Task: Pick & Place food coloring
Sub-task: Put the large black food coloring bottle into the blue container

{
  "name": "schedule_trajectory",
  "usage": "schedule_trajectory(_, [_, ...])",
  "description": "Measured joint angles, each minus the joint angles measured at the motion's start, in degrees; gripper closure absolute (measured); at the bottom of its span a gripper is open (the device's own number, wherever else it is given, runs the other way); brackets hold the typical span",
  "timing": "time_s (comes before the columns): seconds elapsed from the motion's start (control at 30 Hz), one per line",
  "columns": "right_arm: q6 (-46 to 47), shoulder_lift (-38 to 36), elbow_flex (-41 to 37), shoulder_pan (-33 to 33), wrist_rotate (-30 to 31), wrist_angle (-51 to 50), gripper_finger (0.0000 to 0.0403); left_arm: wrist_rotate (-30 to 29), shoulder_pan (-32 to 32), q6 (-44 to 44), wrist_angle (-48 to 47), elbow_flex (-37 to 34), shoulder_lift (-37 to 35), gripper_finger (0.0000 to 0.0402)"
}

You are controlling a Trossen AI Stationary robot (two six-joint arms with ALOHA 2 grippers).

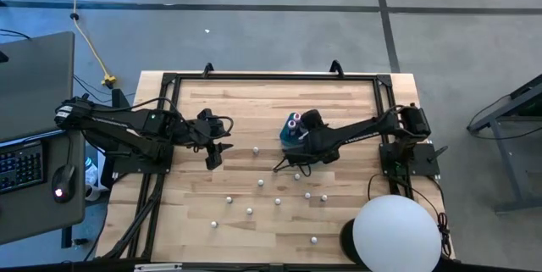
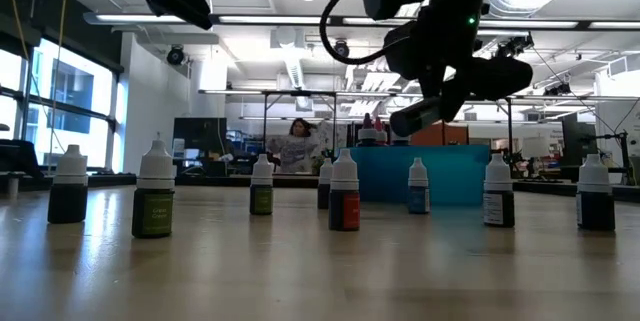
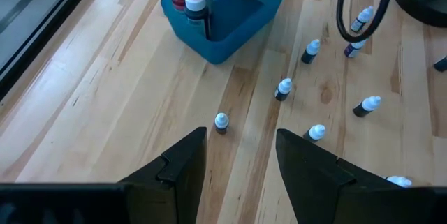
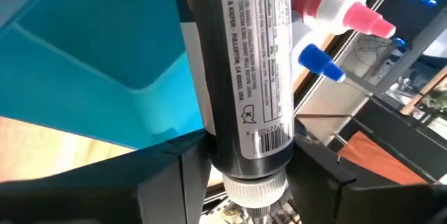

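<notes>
Several small white-capped food coloring bottles (image 1: 260, 181) stand upright and scattered on the wooden table, also in the low view (image 2: 344, 193). A teal box (image 1: 290, 134) holds bottles with pink (image 4: 349, 11) and blue (image 4: 321, 63) tops. My right gripper (image 1: 299, 141) hovers at the box, shut on a dark labelled bottle (image 4: 251, 63). My left gripper (image 1: 215, 152) is open above the table left of the box, with one small bottle (image 3: 221, 121) ahead of its fingers (image 3: 185, 161). My right gripper (image 4: 244, 178) pinches the dark bottle between its two fingers, on the body near its white-capped end (image 4: 253, 147). The fingers lie across the bottle. It is lifted clear and tilted (image 2: 432, 111) above the teal box (image 2: 420, 173).
A black frame (image 1: 169, 77) runs round the table's edge. A large white globe (image 1: 395, 234) sits at the near right corner. A desk with keyboard and mouse (image 1: 58, 179) stands left of the table. A person (image 2: 298, 143) shows far back in the room.
</notes>
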Motion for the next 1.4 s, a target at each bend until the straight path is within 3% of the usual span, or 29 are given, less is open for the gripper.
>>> schedule_trajectory(0.2, [-0.55,0.00,-0.03,1.04,7.75,0.07,0.0262,0.00,-0.02,-0.02,0.02,0.00,0.00,0.0232])
schedule_trajectory(0.4, [-5.24,0.00,-0.03,4.89,16.64,1.26,0.0247,0.14,-0.02,-0.02,0.40,0.00,0.00,0.0232])
schedule_trajectory(0.63, [-9.68,0.00,-0.05,8.22,28.86,5.29,0.0260,0.24,-0.01,-0.02,8.51,0.00,0.00,0.0232])
schedule_trajectory(0.87, [-10.91,0.00,-0.05,9.23,37.48,9.15,0.0246,-0.30,0.00,0.13,9.45,0.00,0.06,0.0232])
schedule_trajectory(1.03, [-14.80,0.00,-0.05,9.21,38.51,14.59,0.0258,-2.47,0.02,4.24,11.63,-0.07,2.09,0.0232])
schedule_trajectory(1.17, [-21.09,0.00,-0.06,9.21,38.38,20.63,0.0255,-3.51,0.36,4.48,18.86,0.02,4.37,0.0232])
schedule_trajectory(1.27, [-25.94,0.02,-0.06,9.23,38.21,25.31,0.0247,-2.97,1.97,4.70,26.25,0.11,8.09,0.0232])
schedule_trajectory(1.4, [-29.19,0.02,-0.04,9.21,36.53,29.90,0.0249,-0.49,5.19,4.83,29.47,0.11,11.24,0.0232])
